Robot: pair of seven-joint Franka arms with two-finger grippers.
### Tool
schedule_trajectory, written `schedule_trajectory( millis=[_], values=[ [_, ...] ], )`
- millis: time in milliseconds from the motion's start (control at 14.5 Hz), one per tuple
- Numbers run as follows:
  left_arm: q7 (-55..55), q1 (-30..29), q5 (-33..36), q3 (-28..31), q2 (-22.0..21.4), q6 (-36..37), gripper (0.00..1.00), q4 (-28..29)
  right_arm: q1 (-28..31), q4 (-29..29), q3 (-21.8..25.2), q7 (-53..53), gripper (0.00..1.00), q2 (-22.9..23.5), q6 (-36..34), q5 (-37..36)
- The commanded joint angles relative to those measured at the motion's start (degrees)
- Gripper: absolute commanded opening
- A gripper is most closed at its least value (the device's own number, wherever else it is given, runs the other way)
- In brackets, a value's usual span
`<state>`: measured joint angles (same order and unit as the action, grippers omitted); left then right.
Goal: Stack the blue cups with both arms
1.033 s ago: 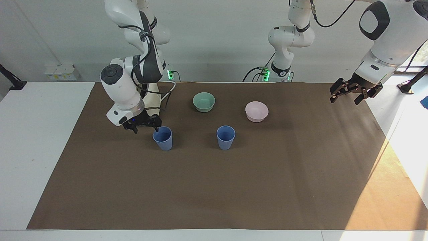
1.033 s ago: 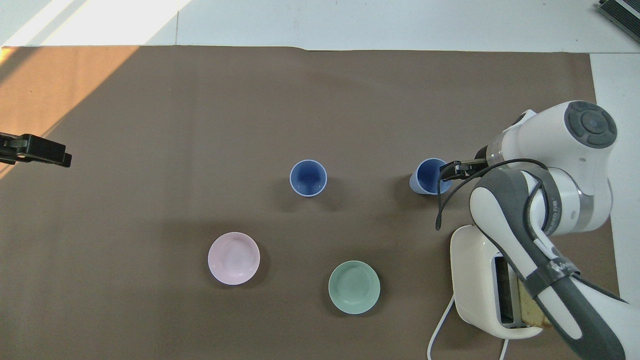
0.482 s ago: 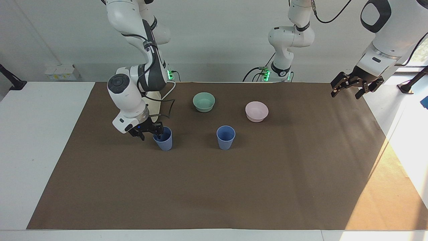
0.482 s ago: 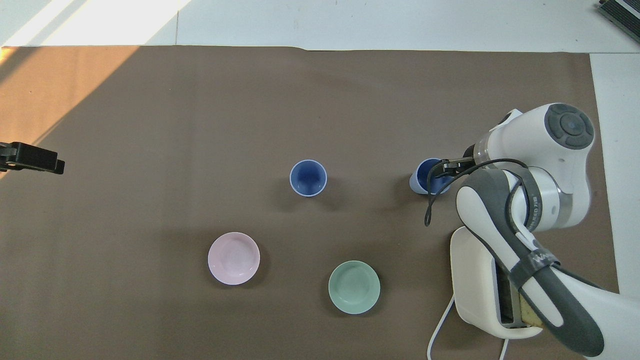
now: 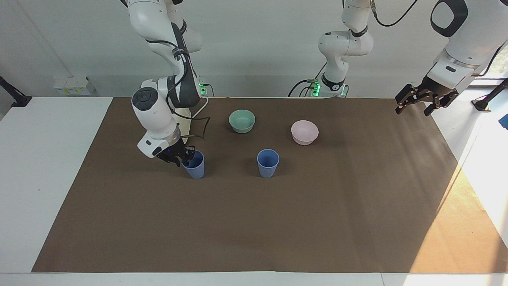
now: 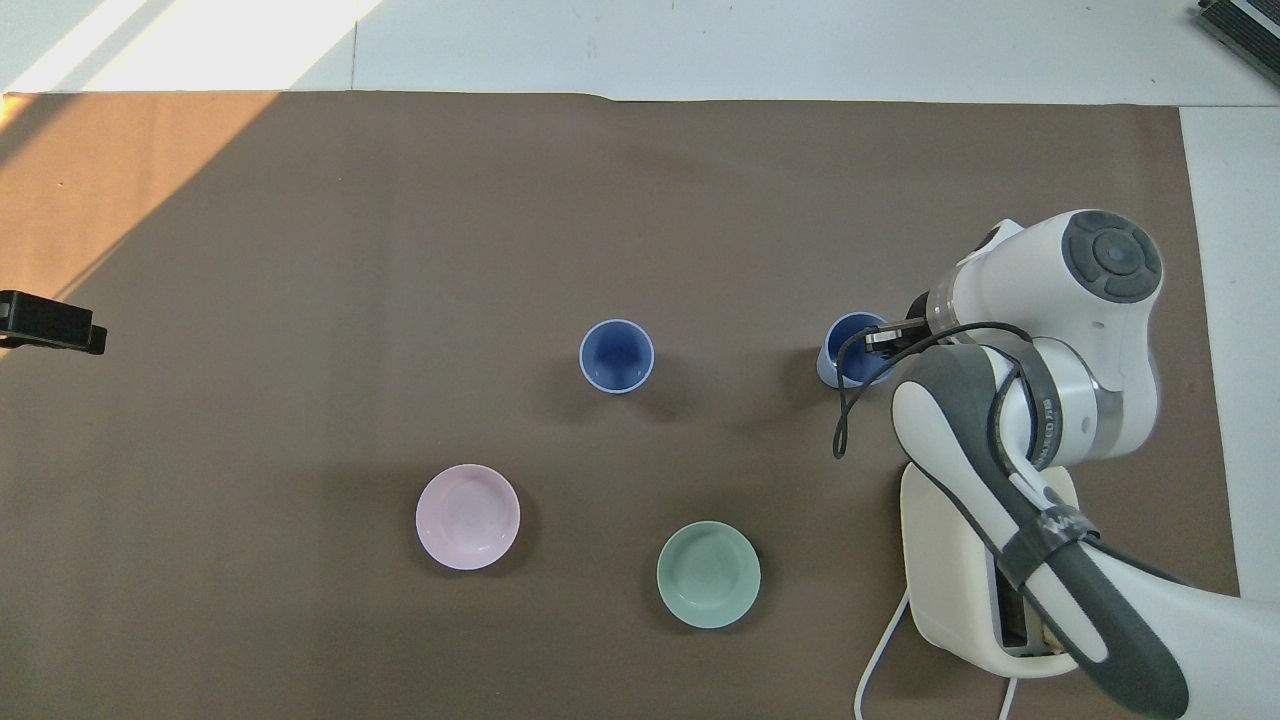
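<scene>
Two blue cups stand upright on the brown mat. One cup [image 5: 268, 163] [image 6: 617, 355] is at the middle of the table, untouched. The other cup [image 5: 195, 167] [image 6: 843, 362] stands toward the right arm's end. My right gripper [image 5: 185, 156] [image 6: 880, 340] is shut on its rim, one finger inside the cup and one outside. The cup rests on the mat. Up in the air over the mat's edge at the left arm's end, my left gripper [image 5: 421, 104] [image 6: 50, 325] waits, open and with nothing in it.
A mint-green bowl [image 5: 242, 120] [image 6: 708, 574] and a pink bowl [image 5: 304, 132] [image 6: 468, 516] sit nearer to the robots than the cups. A white toaster [image 6: 950, 560] stands under the right arm, close to the gripped cup.
My right gripper has come down onto the cup's rim and closed on it. The left gripper has drifted up and outward toward its end of the table.
</scene>
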<state>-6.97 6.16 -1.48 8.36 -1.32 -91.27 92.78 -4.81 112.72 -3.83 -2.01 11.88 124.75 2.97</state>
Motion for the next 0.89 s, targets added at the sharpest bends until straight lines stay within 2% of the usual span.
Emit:
schedule_trajectory(
  millis=[0,207,413,620,826],
  values=[
    [0.7,-0.7,0.8,-0.7,-1.9,-0.7,1.0,1.7,0.2,-0.4,-0.1,1.6,0.0,0.3,0.6,0.7],
    [0.2,-0.7,0.5,-0.5,-1.8,-1.3,1.0,1.1,0.2,-2.8,-0.4,1.2,0.0,-0.1,-2.3,0.6],
    [0.1,-0.8,0.5,-0.5,-1.9,-1.3,1.0,0.9,0.2,-8.4,-0.3,1.0,0.0,-0.9,-10.6,0.7],
    [-0.1,-0.8,0.5,-0.5,-1.0,-2.3,1.0,-1.1,0.2,-12.8,-1.2,-0.3,0.0,-0.9,-14.0,0.9],
    [-0.1,-0.8,0.4,-0.5,-1.0,-2.2,1.0,-1.4,0.2,-16.9,-4.2,-9.1,0.0,-0.5,-15.1,3.3]
  ],
)
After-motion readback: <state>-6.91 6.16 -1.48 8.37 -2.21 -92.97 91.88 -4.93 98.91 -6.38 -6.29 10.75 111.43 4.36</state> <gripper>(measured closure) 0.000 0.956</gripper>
